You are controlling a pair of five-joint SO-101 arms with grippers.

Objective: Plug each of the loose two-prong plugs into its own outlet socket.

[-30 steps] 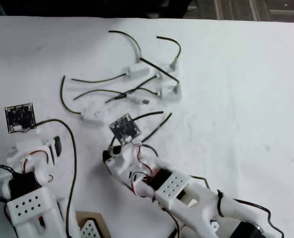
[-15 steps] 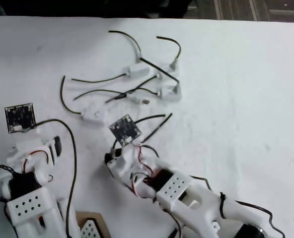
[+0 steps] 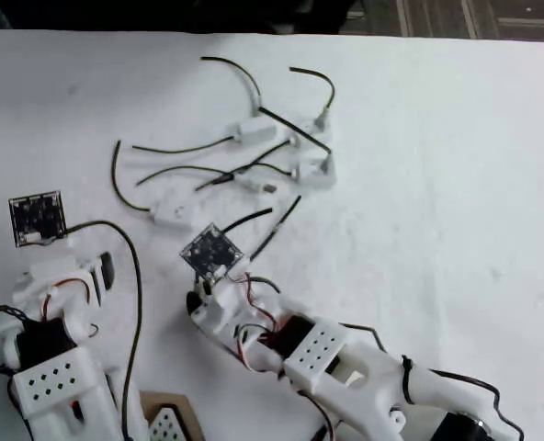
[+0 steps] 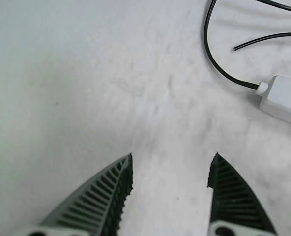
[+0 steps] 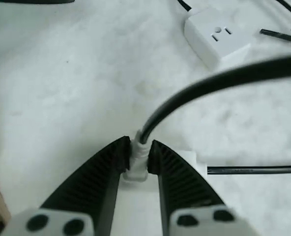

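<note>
My right gripper [image 5: 138, 146] is shut on a small white plug [image 5: 137, 160] whose black cord [image 5: 219, 81] arcs up and away. Directly under the plug lies a white socket block [image 5: 189, 158] with its own black cord [image 5: 253, 170]; whether the prongs are inside it is hidden. A white outlet [image 5: 217, 37] lies face up farther ahead, also seen as the outlet [image 3: 173, 216] and the outlet [image 4: 285, 98]. My left gripper [image 4: 171, 168] hovers open over bare table near it. More plugs and sockets [image 3: 290, 152] lie tangled at the back.
The right arm [image 3: 318, 354] stretches from the bottom edge toward the middle, its camera board [image 3: 210, 251] covering the gripper. The left arm [image 3: 51, 367] sits at the bottom left. A brown cardboard piece [image 3: 166, 418] lies between them. White table [image 3: 456, 184] stretches right.
The right arm has shifted left and slightly toward the front, dragging the held plug's cord with it. The left arm has kept still.
</note>
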